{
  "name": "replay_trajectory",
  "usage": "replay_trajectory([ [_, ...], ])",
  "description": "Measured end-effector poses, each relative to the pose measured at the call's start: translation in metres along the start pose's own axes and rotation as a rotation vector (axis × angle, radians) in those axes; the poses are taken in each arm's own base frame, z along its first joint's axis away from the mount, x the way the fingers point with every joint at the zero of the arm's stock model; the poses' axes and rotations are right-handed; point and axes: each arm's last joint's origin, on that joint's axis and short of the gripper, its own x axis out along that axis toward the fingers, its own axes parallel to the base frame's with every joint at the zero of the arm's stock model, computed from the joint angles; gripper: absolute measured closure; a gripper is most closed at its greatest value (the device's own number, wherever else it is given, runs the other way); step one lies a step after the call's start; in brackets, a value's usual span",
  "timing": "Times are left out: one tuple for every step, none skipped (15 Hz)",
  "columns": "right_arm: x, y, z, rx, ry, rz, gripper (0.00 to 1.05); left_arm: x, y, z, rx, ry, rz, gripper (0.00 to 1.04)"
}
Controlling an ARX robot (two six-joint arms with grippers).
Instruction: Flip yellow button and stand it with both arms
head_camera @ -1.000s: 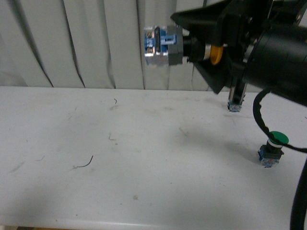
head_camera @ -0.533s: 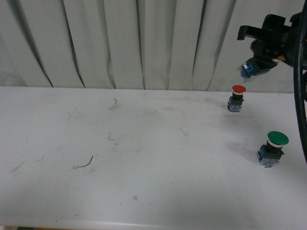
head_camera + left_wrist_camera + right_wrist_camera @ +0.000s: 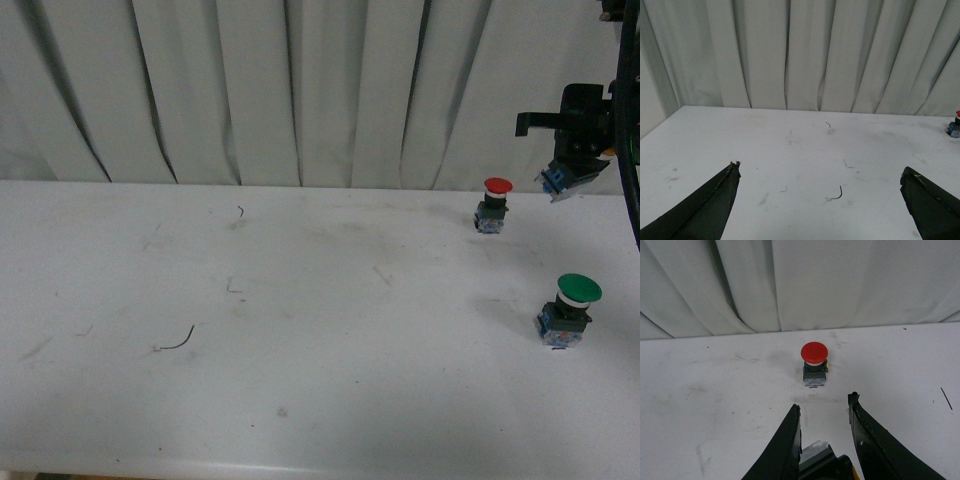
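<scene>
The flip is in hand: the right tool (image 3: 825, 404) clamps the yellow button (image 3: 561, 180) aloft at the surface's (image 3: 300, 300) 2 o'clock, near the red button (image 3: 495, 205) (blue base toward the fingertips). The left tool (image 3: 820, 169) gapes wide and empty. The next move probably calls for standing the yellow button on the table.

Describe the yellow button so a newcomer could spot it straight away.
Go to the far right end of the white table, by the curtain. Just above it the right hand holds the yellow button tilted in the air, blue base showing. The red button and green button stand on the table instead.
</scene>
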Motion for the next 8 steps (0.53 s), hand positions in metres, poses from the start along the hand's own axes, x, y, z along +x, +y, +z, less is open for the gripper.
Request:
replay_trajectory([
  [0.003,-0.001,0.000,0.001,0.008,-0.003,0.75,0.000,0.000,0.000,0.000,0.000,0.000,0.07],
  [0.005,-0.002,0.000,0.002,0.013,-0.006,0.75,0.000,0.000,0.000,0.000,0.000,0.000,0.07],
  [0.009,-0.002,0.000,0.008,0.023,-0.010,0.75,0.000,0.000,0.000,0.000,0.000,0.000,0.07],
  [0.013,-0.004,0.000,0.016,0.037,-0.014,0.75,0.000,0.000,0.000,0.000,0.000,0.000,0.07],
  [0.016,-0.006,0.000,0.023,0.044,-0.021,0.75,0.000,0.000,0.000,0.000,0.000,0.000,0.07],
  [0.018,-0.006,0.001,0.027,0.048,-0.022,0.75,0.000,0.000,0.000,0.000,0.000,0.000,0.07],
  [0.022,-0.008,0.001,0.032,0.056,-0.031,0.75,0.000,0.000,0.000,0.000,0.000,0.000,0.07],
  [0.028,-0.011,0.001,0.047,0.071,-0.042,0.75,0.000,0.000,0.000,0.000,0.000,0.000,0.07],
])
